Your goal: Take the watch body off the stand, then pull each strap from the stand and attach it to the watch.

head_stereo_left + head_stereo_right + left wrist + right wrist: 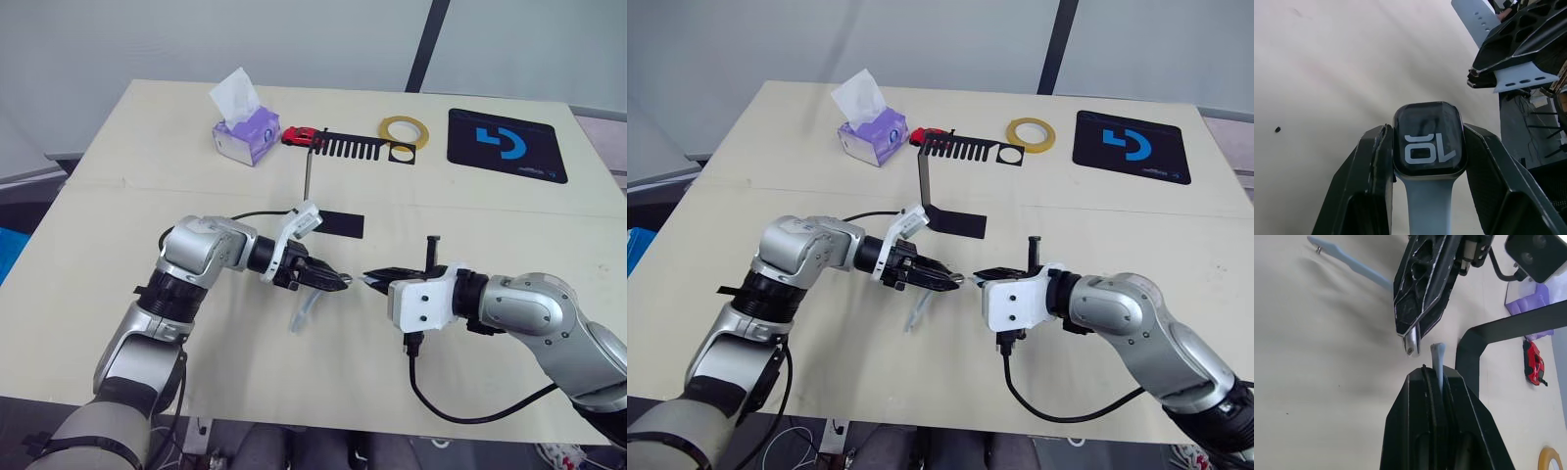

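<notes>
My left gripper (336,281) is shut on the watch body (1429,139), whose black screen shows white digits. One pale strap (302,313) is attached to the watch and hangs down to the table. Facing it from the right, my right gripper (374,279) is shut on the other strap (1437,354). That strap's free end sits just short of the watch's bare edge (1411,341). The black stand (309,176) stands behind both grippers, its comb-toothed bar (358,147) and square frame holding nothing.
At the back of the table are a purple tissue box (245,132), a red toy car (301,136), a yellow tape ring (406,130) and a black mat with a blue logo (506,144). The stand's flat foot (338,223) lies just behind the grippers.
</notes>
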Robot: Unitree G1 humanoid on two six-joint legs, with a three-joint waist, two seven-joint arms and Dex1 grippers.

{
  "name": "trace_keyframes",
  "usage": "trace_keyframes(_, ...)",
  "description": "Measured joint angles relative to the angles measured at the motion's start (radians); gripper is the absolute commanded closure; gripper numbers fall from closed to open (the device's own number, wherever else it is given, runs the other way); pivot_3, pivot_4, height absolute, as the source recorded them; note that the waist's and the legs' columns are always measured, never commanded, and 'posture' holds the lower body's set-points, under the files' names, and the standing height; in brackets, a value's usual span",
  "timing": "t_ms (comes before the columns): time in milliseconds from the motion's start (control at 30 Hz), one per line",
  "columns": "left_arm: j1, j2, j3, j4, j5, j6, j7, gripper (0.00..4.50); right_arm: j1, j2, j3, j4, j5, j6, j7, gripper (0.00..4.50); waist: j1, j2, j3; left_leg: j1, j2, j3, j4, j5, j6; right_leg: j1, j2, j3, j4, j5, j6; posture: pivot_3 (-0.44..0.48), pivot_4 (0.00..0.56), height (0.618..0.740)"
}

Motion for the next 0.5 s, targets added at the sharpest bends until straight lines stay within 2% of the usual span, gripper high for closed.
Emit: trace_keyframes(500, -0.002, -0.005, 0.021, -0.001, -0.055, 0.037, 0.043, 2.83, -0.004, 0.077, 0.001, 0.038, -0.069, -0.012, 0.038, 4.50, -0.002, 0.000, 0.000, 0.000, 0.000, 0.000, 0.000, 0.000, -0.001, 0.000, 0.000, 0.000, 0.001, 0.000, 0.000, 0.000, 0.150, 0.738)
